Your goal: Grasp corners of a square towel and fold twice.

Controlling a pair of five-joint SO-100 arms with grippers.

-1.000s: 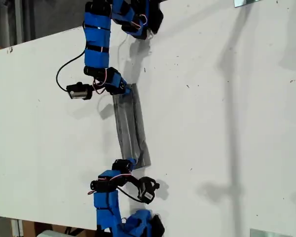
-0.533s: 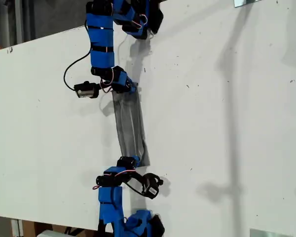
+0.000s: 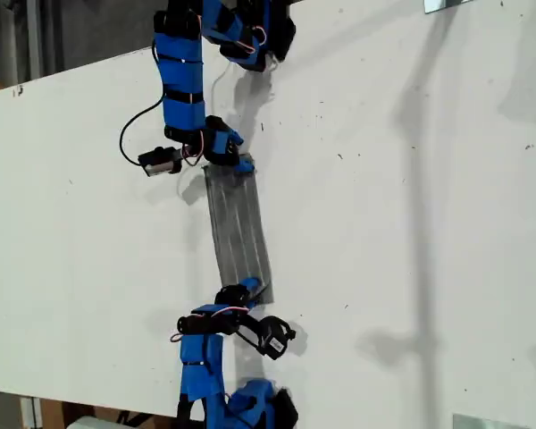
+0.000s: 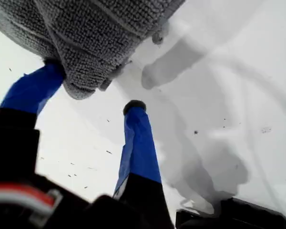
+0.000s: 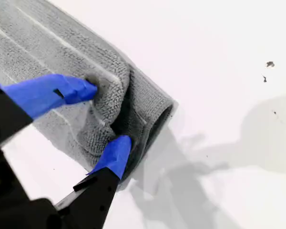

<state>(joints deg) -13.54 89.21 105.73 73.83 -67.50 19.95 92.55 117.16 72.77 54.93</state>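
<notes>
Lying long and narrow between both grippers, the towel is seen flatter on the desk than a second ago. One end is clenched by my second gripper; my first gripper is spread, suggesting this fold is nearly set.

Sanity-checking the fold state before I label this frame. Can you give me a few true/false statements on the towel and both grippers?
1. The towel lies as a narrow strip between the two arms. True.
2. My second gripper is pinching a bunched end of the towel. True.
3. My first gripper has both fingers clamped on cloth. False: one finger stands clear of the towel; the other meets its edge.
4. The towel is spread flat as a full square. False: it is gathered into a strip.
5. The table is dark wood. False: it is white.
</notes>
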